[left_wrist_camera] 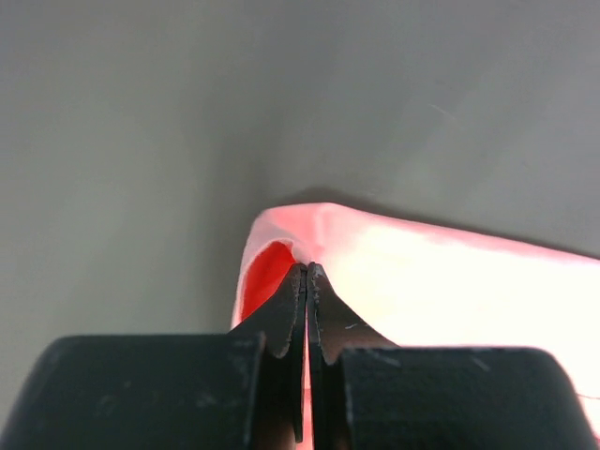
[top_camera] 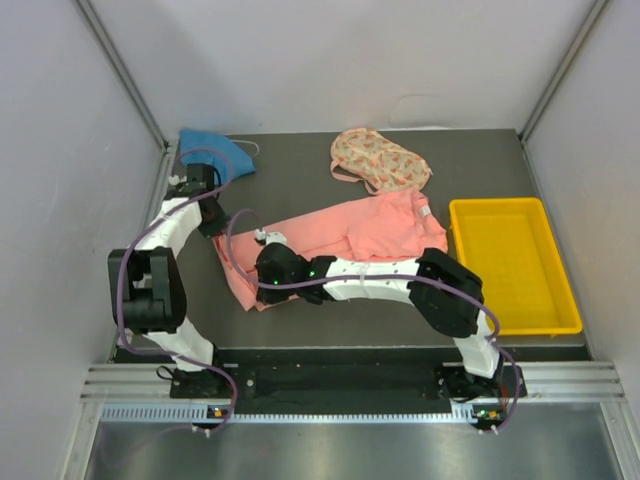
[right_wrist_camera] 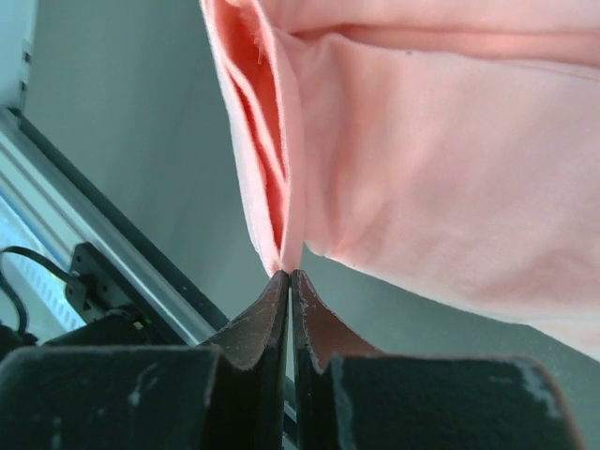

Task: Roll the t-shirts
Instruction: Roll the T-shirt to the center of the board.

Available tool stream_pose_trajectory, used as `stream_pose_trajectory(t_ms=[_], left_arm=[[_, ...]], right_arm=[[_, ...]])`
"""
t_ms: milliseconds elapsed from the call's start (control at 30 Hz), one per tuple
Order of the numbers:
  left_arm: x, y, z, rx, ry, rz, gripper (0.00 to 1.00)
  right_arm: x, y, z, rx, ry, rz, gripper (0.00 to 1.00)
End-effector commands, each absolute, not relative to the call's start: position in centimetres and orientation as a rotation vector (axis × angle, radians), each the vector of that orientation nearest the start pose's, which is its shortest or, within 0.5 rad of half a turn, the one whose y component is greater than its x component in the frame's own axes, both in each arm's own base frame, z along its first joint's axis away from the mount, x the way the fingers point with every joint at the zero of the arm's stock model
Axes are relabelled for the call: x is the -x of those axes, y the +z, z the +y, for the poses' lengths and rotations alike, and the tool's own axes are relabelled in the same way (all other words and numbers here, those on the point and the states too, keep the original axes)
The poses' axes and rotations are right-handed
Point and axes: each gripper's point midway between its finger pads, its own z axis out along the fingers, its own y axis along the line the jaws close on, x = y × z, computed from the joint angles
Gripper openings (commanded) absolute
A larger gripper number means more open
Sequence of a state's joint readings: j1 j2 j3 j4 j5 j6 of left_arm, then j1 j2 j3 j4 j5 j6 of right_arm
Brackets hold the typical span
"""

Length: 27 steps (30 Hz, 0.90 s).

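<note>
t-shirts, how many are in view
3: salmon-pink t-shirt spread mid-table; blue t-shirt bunched in the far left corner; floral t-shirt bunched near the far edge. None seems hidden.

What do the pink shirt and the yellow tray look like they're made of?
The pink shirt looks like soft matte cloth, likely cotton: it creases and folds limply. The yellow tray seems rigid moulded plastic: smooth, even colour, raised rim.

Salmon-pink t-shirt (top_camera: 372,226) lies folded, rumpled.
</note>
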<state>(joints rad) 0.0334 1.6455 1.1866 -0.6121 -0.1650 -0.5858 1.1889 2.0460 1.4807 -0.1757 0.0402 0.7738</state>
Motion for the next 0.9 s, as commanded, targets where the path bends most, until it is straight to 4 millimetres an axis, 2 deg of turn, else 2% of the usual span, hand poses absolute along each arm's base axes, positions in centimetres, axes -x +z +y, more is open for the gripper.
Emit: stream_pose_trajectory(t_ms=[0, 33, 200, 433, 567, 667, 733, 767, 833, 867], left_arm=[[-39.4, 9.9, -0.7, 0.802, -0.027, 2.461, 0.00], [-39.4, 9.8, -1.5, 0.776, -0.033, 2.476, 0.00], [-40.4, 9.9, -4.1, 0.724, -0.066, 2.499, 0.00], [-40.9, 8.8, -7.8, 0.633, -0.104, 2.543, 0.00], [-41.2, 7.7, -9.7, 0.581, -0.128, 2.575, 0.00], [-41.3, 7.4, -10.7, 0.554, -0.150, 2.590, 0.01], [-41.4, 7.6, -10.8, 0.553, -0.158, 2.585, 0.12], [-41.6, 8.2, -10.8, 0.543, -0.163, 2.570, 0.28], [-41.8, 9.1, -10.5, 0.540, -0.158, 2.548, 0.42], [-41.8, 10.2, -10.3, 0.536, -0.162, 2.522, 0.51]], right_arm=[[-19.4, 12.3, 51.2, 0.386, 0.966, 2.350, 0.02], [-19.6, 12.7, 51.0, 0.373, 0.962, 2.341, 0.03], [-19.8, 11.8, 49.5, 0.329, 0.912, 2.361, 0.03], [-19.9, 9.7, 47.0, 0.275, 0.815, 2.392, 0.03], [-20.2, 9.0, 45.0, 0.260, 0.731, 2.390, 0.04], [-20.3, 8.9, 44.4, 0.262, 0.699, 2.389, 0.04], [-20.5, 8.9, 44.2, 0.266, 0.690, 2.383, 0.05], [-20.5, 9.0, 44.2, 0.267, 0.687, 2.377, 0.07], [-20.8, 9.5, 43.9, 0.267, 0.667, 2.363, 0.12], [-21.0, 9.8, 43.7, 0.270, 0.658, 2.354, 0.18]])
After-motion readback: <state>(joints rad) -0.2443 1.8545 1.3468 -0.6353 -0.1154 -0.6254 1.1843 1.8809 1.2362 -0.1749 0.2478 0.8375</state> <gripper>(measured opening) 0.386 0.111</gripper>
